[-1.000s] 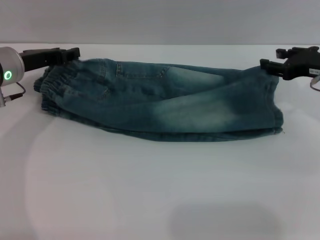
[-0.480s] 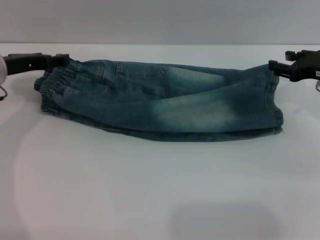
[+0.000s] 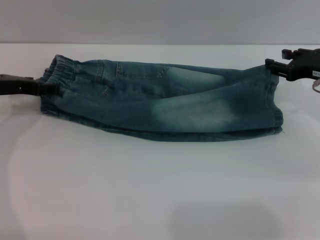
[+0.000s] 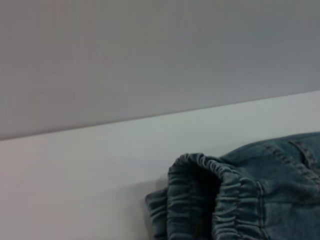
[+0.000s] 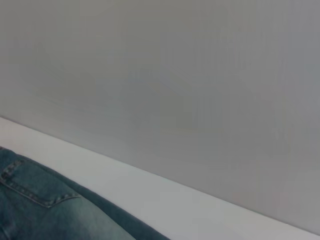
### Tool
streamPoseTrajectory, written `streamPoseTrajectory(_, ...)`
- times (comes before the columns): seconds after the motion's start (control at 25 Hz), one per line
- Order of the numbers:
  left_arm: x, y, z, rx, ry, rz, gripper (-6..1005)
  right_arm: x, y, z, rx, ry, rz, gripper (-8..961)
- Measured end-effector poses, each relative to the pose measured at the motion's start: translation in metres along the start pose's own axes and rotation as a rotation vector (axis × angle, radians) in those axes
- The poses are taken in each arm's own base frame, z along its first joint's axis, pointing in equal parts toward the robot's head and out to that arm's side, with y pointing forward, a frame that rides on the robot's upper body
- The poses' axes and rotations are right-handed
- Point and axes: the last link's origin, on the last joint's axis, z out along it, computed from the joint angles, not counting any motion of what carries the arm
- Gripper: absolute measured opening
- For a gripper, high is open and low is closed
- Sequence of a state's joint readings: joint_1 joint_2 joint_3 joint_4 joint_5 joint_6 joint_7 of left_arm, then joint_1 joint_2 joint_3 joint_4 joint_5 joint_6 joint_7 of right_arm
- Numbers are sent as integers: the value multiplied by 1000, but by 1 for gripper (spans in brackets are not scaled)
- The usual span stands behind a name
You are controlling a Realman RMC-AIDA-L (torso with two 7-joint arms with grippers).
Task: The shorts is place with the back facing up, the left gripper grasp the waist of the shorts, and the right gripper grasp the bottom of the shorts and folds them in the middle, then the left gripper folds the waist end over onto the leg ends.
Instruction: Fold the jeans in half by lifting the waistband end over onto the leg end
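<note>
The faded blue denim shorts (image 3: 165, 105) lie folded lengthwise across the white table (image 3: 150, 190). Their waist (image 3: 57, 75), a puckered elastic band, is at the left end, and the left wrist view shows it close up (image 4: 215, 195). The leg ends (image 3: 275, 107) with flat hems are at the right. My left gripper (image 3: 50, 89), slim and black, reaches in low from the left edge and its tip meets the middle of the waist. My right gripper (image 3: 276, 58) hovers open by the far corner of the leg ends, its lower finger next to the hem. The right wrist view catches stitched denim (image 5: 40, 210).
A pale grey wall (image 3: 160, 20) rises behind the table's far edge. White tabletop stretches in front of the shorts, with a soft shadow (image 3: 225, 220) near the front.
My left gripper has dropped from the waist's far corner toward me, to the middle of the band. The right gripper backed slightly away to the right.
</note>
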State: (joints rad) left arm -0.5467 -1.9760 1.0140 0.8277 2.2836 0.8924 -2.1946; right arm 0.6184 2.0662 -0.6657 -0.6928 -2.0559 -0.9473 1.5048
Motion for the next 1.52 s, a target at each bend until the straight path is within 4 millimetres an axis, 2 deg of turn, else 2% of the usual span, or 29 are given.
streamPoseTrajectory(0.56,-12,-14,1,40,-5,-48,833,-5,6,6,-27,4,-24,528)
streamPoseTrajectory(0.84,-9,-10,5,28,-13,-42,833,-7,5,7,-13,-1,-22,528)
streamPoseTrajectory(0.88,-2,-4,7,5,-16,-28,833,-8,5,8,-12,-2,-22,528)
streamPoseTrajectory(1.16,6,0,9,-12,-33,-14,834,-9,5,8,-8,-3,-22,527)
streamPoseTrajectory(1.52,-1,0,15,3,-75,-24,832,-10,5,9,-10,-4,-34,527)
